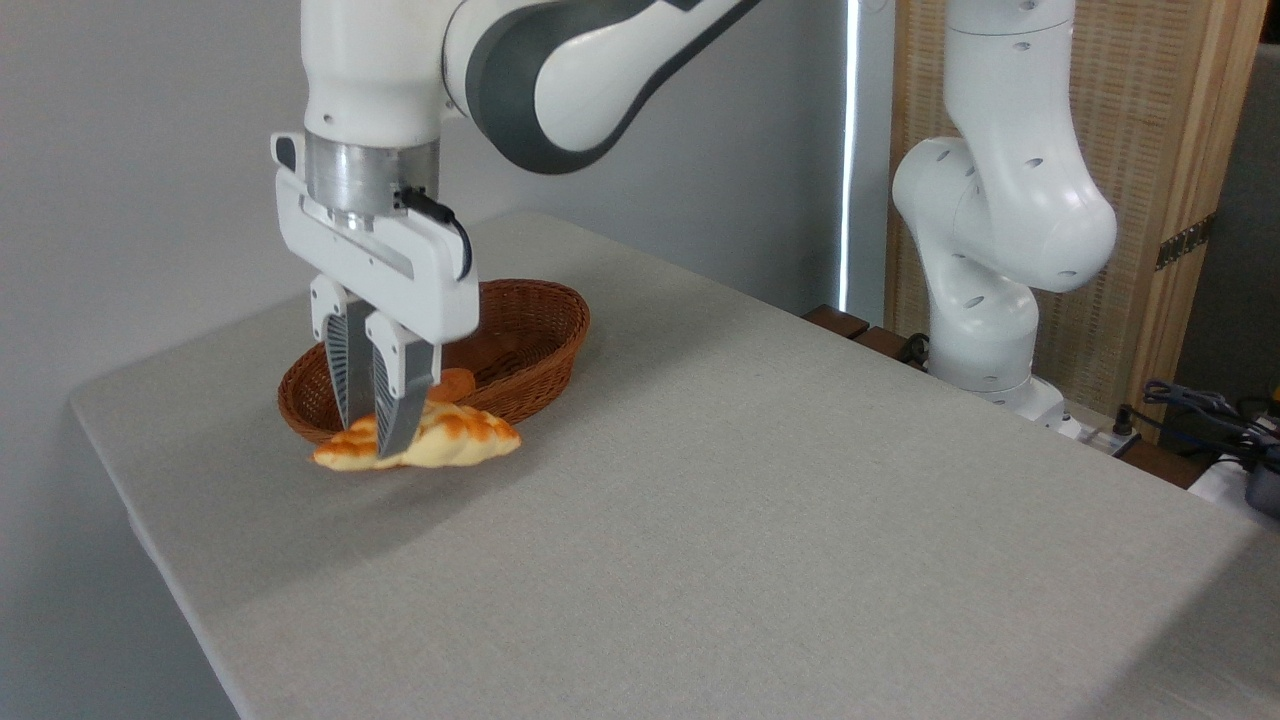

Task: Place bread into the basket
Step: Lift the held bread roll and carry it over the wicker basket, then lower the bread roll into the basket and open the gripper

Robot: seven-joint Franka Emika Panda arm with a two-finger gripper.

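My gripper [372, 440] is shut on the bread [455, 437], a long braided loaf, pale yellow with golden-brown patches and pointed ends. The loaf hangs in the air, roughly level, in front of the near rim of the basket [545, 345]. That basket is a reddish-brown oval of woven wicker standing at the far left of the table. The two grey fingers pinch the loaf left of its middle and hide part of it. A small round orange item [456, 383] lies inside the basket, partly behind the gripper.
The grey cloth-covered table [760, 500] has its left edge close to the basket. The arm's white base [985, 300] stands at the back right, with cables and a wooden screen behind it.
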